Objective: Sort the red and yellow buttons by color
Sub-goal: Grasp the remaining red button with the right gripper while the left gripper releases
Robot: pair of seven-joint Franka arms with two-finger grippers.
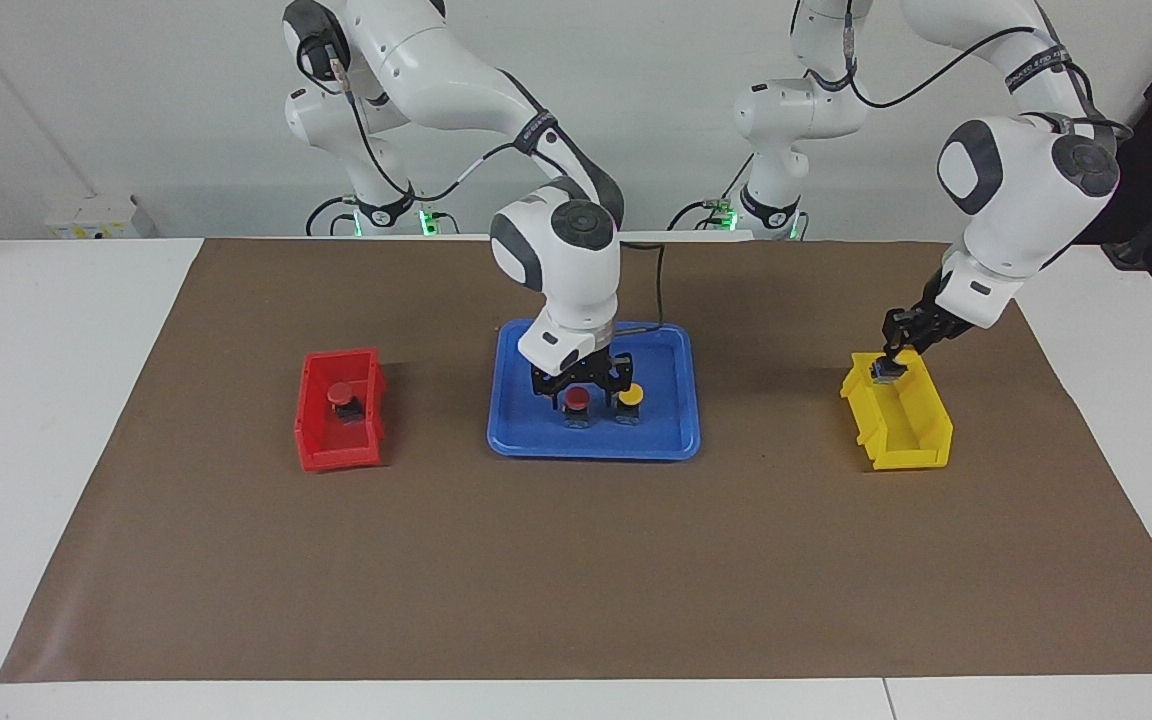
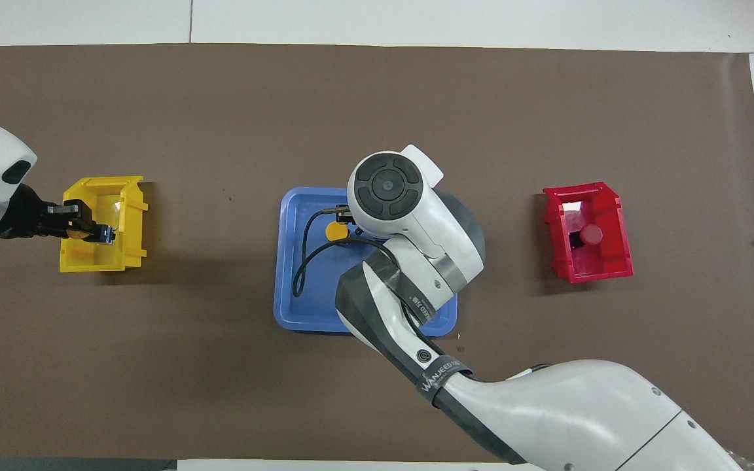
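Right claw [image 1: 577, 386], fingers straddling but not yet gripping, directly above red button [image 1: 576, 399] in blue tray [image 1: 658, 443]; yellow button [image 1: 630, 394] at its 3 o'clock; left claw [image 1: 891, 362] clenched on a yellow button over yellow bin [image 1: 911, 440]

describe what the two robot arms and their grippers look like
Both arms are glossy white with rounded shells and dark grey joint caps. Black cables run along them, and a dark band on the right arm's forearm carries white lettering. The right gripper and left gripper are small, black and two-fingered. Green lights glow at the bases.
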